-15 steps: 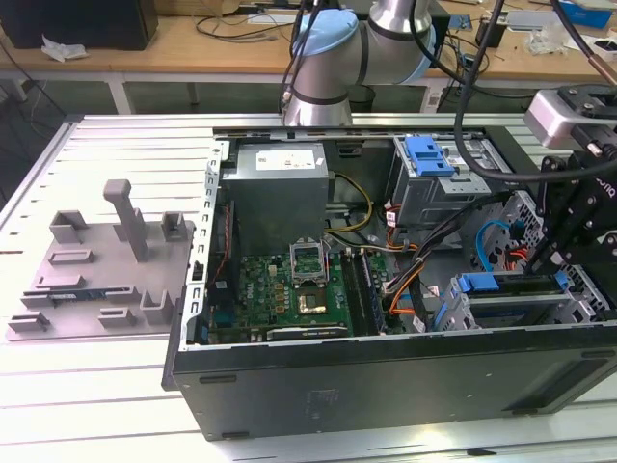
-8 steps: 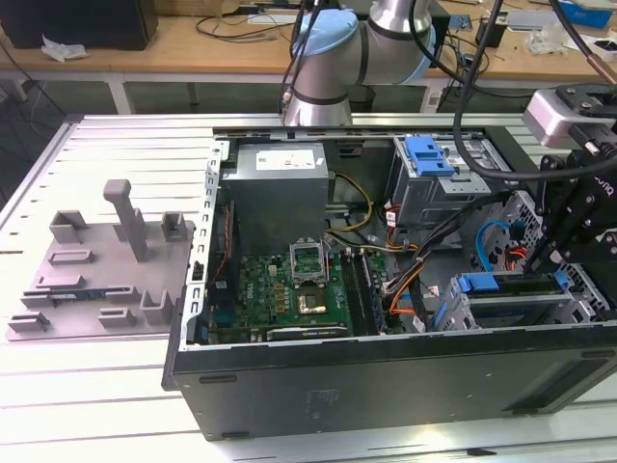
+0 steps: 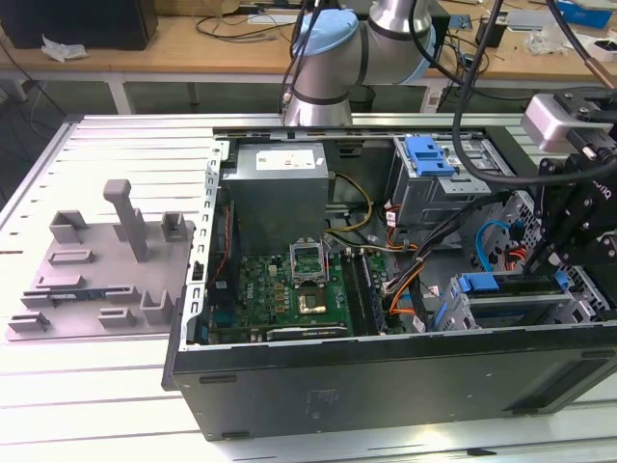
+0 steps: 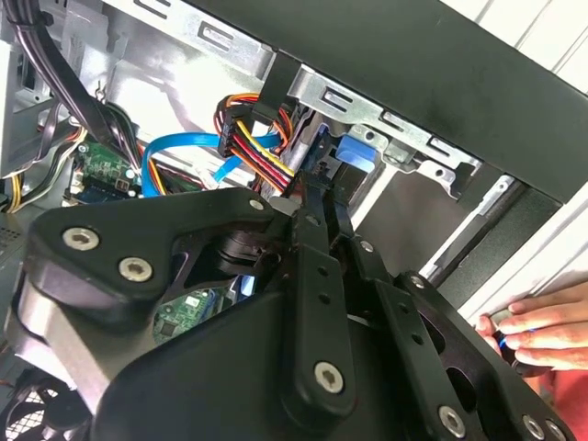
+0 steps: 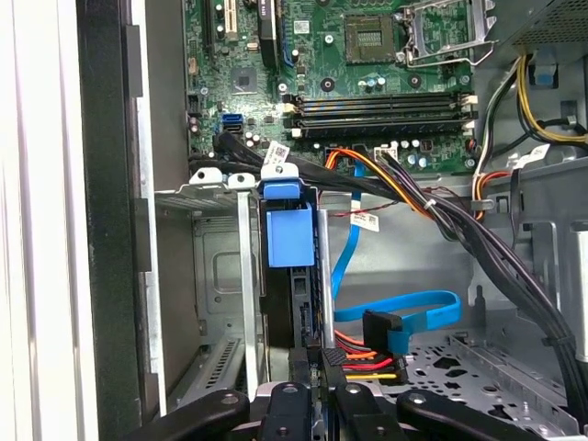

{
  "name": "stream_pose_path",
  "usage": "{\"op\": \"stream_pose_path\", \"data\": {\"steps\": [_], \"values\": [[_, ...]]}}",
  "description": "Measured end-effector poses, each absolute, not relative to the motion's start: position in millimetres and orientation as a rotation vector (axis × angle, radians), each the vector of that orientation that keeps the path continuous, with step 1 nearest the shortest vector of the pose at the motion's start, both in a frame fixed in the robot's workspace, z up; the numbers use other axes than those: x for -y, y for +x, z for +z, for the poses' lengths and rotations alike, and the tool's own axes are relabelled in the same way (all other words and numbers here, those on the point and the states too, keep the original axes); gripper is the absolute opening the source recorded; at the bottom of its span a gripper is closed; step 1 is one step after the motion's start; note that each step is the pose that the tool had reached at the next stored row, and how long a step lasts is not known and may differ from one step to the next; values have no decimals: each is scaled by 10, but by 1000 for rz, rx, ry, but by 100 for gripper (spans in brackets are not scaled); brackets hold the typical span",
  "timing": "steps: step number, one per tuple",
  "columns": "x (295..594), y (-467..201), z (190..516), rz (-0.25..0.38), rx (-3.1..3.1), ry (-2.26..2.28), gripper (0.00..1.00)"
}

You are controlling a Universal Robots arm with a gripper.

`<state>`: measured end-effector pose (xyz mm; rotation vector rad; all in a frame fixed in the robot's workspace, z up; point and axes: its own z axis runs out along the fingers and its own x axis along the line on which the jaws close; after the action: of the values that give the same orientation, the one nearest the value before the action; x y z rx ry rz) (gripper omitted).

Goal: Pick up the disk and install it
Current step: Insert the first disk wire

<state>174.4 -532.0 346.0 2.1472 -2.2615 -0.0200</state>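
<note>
The disk point(image 5: 292, 241) stands on edge in a slot of the metal drive cage point(image 5: 216, 276), its blue caddy tab facing me in the first wrist view. In the exterior view the disk point(image 3: 511, 286) sits low in the open computer case, at the exterior view's right. My gripper point(image 5: 322, 356) is right at the disk's near end, its black fingers point(image 5: 306, 363) drawn close together and most likely clamped on the caddy's edge. In the second wrist view the gripper point(image 4: 323, 207) points at the blue caddy point(image 4: 354, 156).
A person's hand point(image 4: 542, 331) holds a small object away from the case. Bundled cables point(image 5: 413, 197) and a blue data cable point(image 5: 404, 308) run next to the cage. A blue bracket point(image 3: 429, 154) tops the upper cage. A grey fixture point(image 3: 106, 260) lies at the exterior view's left.
</note>
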Motion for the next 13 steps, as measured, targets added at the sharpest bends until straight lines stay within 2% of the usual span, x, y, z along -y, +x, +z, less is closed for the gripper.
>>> {"op": "stream_pose_path", "data": {"steps": [13], "values": [[5320, 1750, 3421, -20, 2261, 2147, 17]]}}
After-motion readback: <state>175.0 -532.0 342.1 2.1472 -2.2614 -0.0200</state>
